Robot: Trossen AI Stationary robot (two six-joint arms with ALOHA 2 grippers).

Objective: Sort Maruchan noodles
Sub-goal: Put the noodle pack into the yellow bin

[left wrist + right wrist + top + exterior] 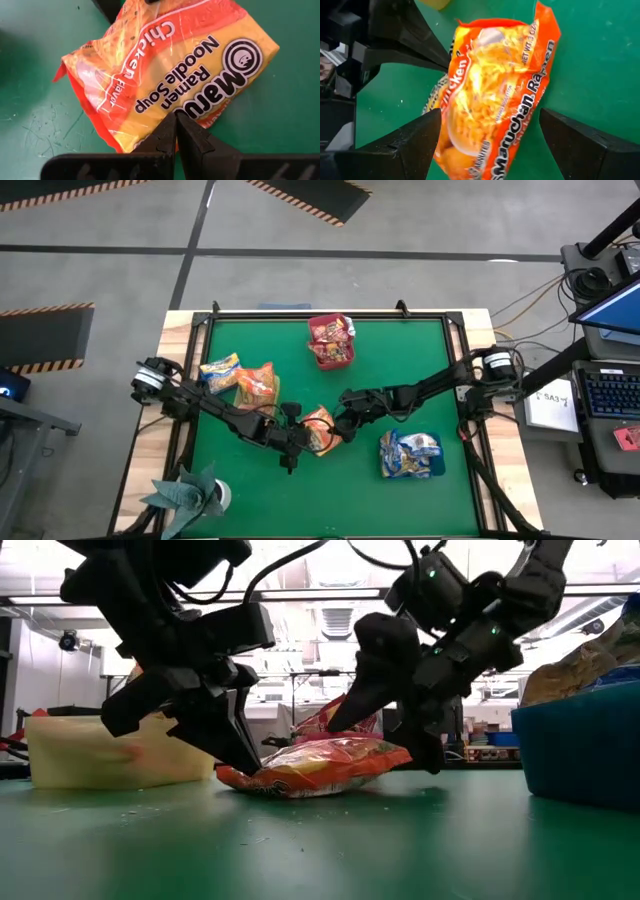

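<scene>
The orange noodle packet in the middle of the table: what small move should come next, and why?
Probably the left gripper lifts the orange packet slightly off the table. Its fingers are shut on the packet's edge, while the right gripper stands open around the packet, so only the left one holds it.

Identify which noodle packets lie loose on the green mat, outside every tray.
The orange chicken packet at mid-table, between the left gripper and the open right gripper. Also the blue-and-yellow packet beside the yellow tray. The other packets all sit in the yellow, red and blue trays.

left gripper [176, 131] pinched shut on orange chicken ramen packet [170, 70]
</scene>
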